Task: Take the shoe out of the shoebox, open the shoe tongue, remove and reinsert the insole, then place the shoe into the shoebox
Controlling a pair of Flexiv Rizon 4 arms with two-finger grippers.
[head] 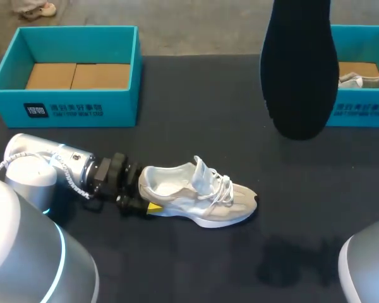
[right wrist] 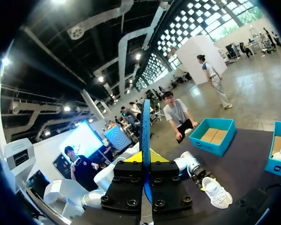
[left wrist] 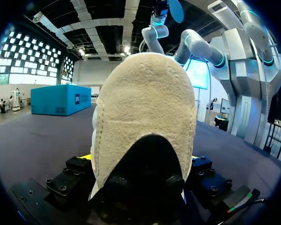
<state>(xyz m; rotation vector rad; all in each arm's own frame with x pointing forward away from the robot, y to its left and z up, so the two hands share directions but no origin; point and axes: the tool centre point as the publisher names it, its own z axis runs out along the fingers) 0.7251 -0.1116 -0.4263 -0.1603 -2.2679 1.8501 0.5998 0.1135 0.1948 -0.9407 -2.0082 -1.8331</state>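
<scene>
A white and beige sneaker [head: 199, 199] lies on its sole on the dark table, toe to the right, tongue pulled up. My left gripper [head: 148, 191] clasps its heel from both sides, fingers wide apart. In the left wrist view the fuzzy heel [left wrist: 145, 117] fills the space between the fingers of that gripper [left wrist: 140, 161]. The dark insole [head: 300, 69] hangs high above the table's right side. In the right wrist view it stands edge-on [right wrist: 145, 124], with my right gripper [right wrist: 145, 159] shut on it. The sneaker [right wrist: 217, 192] shows far below it.
A teal shoebox [head: 69, 107] with a bare cardboard floor stands at the back left. A second teal box [head: 360, 113] at the back right holds another white shoe [head: 366, 80]. My left arm [head: 57, 170] lies low across the front left.
</scene>
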